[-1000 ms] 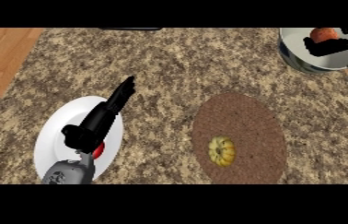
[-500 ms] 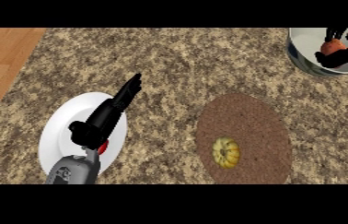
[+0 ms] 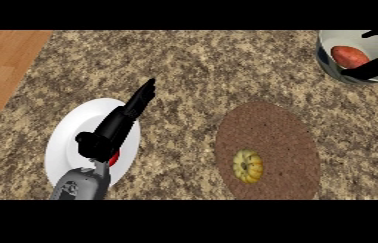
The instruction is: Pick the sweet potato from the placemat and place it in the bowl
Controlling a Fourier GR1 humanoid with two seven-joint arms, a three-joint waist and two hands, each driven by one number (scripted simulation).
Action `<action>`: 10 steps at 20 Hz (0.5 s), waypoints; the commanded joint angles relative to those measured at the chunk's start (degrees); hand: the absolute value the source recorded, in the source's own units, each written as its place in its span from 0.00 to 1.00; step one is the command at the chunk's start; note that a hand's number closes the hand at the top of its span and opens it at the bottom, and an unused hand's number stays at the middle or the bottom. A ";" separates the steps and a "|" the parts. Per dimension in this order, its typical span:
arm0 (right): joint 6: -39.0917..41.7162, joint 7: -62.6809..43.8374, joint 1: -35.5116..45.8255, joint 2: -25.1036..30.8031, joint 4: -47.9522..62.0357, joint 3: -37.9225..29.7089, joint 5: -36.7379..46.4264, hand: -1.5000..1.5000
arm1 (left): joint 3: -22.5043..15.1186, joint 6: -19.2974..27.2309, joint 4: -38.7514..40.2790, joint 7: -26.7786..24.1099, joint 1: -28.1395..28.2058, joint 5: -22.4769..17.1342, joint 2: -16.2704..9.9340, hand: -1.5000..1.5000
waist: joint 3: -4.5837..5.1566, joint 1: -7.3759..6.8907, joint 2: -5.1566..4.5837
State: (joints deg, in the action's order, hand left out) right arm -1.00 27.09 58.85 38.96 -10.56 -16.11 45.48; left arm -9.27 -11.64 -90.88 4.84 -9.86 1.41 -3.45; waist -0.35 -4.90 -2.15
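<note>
Sweet potato (image 3: 349, 56) lies in bowl (image 3: 327, 62), long axis slanting upper-left to lower-right.

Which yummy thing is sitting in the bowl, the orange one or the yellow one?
The orange sweet potato is in the bowl. The yellow squash lies on the brown placemat.

One camera only, up at head height, looking steeply down onto the speckled counter (image 3: 199, 67). Its near edge cuts across the left forearm (image 3: 80, 186), which comes in at bottom left. Far left, a strip of wooden floor (image 3: 21, 54) slips into frame. At the far right corner the bowl (image 3: 330, 63) is clipped by the edge. The brown placemat (image 3: 284, 137) sits right of centre, the white plate (image 3: 68, 137) at near left. No second view overlaps it.
</note>
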 commanded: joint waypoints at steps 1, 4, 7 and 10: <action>-1.12 1.58 1.16 0.92 1.02 -3.58 -3.08 0.00 | -1.75 1.57 0.14 0.97 -1.35 1.56 2.02 0.50 | -0.05 0.11 -0.13; -0.58 1.22 2.04 3.60 1.64 -8.67 -7.83 0.00 | -1.16 1.04 0.48 -0.85 0.06 1.36 1.22 0.50 | -0.09 0.04 -0.33; -1.50 -0.82 2.75 4.87 2.44 -13.09 -11.89 0.00 | -1.48 1.21 0.02 -1.20 1.51 1.69 1.16 0.50 | -0.10 -0.29 -0.29; 2.73 -1.46 1.65 8.63 4.09 -15.23 -13.90 0.00 | -0.37 0.73 -0.15 0.16 -0.83 0.70 0.86 0.50 | -0.11 0.42 -0.28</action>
State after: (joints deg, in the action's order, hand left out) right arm 0.01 26.41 60.96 44.83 -7.82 -27.85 34.80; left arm -9.86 -10.88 -90.88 4.48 -9.75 2.33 -2.73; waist -0.42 -4.77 -2.37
